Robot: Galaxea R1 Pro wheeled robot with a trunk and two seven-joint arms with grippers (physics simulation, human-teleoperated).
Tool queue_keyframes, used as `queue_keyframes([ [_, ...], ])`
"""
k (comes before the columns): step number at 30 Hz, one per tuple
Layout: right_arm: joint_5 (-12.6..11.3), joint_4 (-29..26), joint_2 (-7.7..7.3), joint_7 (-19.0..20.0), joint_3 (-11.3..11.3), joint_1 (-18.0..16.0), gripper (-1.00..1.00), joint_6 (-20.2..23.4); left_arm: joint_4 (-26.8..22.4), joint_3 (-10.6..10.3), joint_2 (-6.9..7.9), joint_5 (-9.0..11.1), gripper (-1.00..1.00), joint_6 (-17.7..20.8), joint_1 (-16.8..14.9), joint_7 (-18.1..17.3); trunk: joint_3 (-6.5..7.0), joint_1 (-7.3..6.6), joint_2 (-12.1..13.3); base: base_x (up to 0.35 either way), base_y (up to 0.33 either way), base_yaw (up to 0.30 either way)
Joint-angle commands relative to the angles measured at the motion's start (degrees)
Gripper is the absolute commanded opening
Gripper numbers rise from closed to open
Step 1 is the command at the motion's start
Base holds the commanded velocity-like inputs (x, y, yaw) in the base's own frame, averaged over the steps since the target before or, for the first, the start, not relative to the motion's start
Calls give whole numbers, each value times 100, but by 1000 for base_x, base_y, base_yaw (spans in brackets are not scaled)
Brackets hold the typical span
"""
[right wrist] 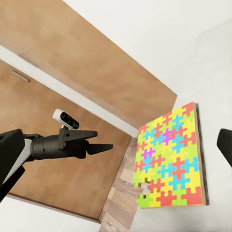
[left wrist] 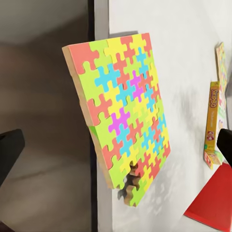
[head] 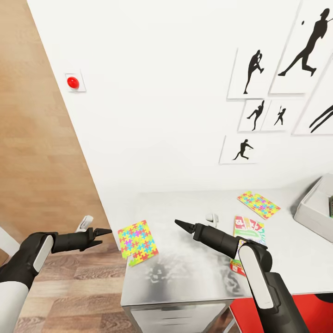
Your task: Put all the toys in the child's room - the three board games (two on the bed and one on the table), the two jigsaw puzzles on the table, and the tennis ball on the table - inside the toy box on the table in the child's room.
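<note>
The near jigsaw puzzle (head: 138,241) lies flat at the left end of the bench (head: 194,268), its left edge jutting a little over the bench's side; its long axis runs away from the robot, tipped slightly leftward. One corner piece sits loose at its near edge, seen in the left wrist view (left wrist: 126,153) and in the right wrist view (right wrist: 170,160).

The left arm reaches level from the left, over the wood floor (head: 55,286). Its left tool (head: 102,231) points at the puzzle, just beside the jutting edge and apart from it, fingers wide open on nothing (right wrist: 99,146).

The right arm bends up from below. Its right tool (head: 181,225) hangs over bare bench right of that puzzle, tip pointing left; whether it is released or clenched, I cannot tell.

The second jigsaw puzzle (head: 258,204) lies farther back, skewed. A red-yellow-green board game (head: 250,229) lies partly behind the right forearm. The toy box (head: 309,209) stands at the right edge.
</note>
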Motion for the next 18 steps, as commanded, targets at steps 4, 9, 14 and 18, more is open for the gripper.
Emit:
queue_keyframes([
  [4, 3, -2, 3, 14, -7, -4, 100, 30, 1, 21, 0, 9, 100, 17, -4, -34, -42, 44, -85, -1, 0, 0],
  [9, 3, -2, 3, 14, -7, -4, 100, 30, 5, 92, 0, 29, 100, 17, -4, -33, -132, 154, -285, 0, 0, 0],
  [14, 3, -2, 3, 14, -7, -4, 100, 30, 51, 117, 0, 39, 100, 12, -7, -27, -222, 264, -486, 0, 0, 0],
  [18, 3, -2, 3, 14, -7, -4, 100, 30, 85, 122, -2, 42, 100, 5, -11, -26, -293, 352, -646, 0, 0, 0],
])
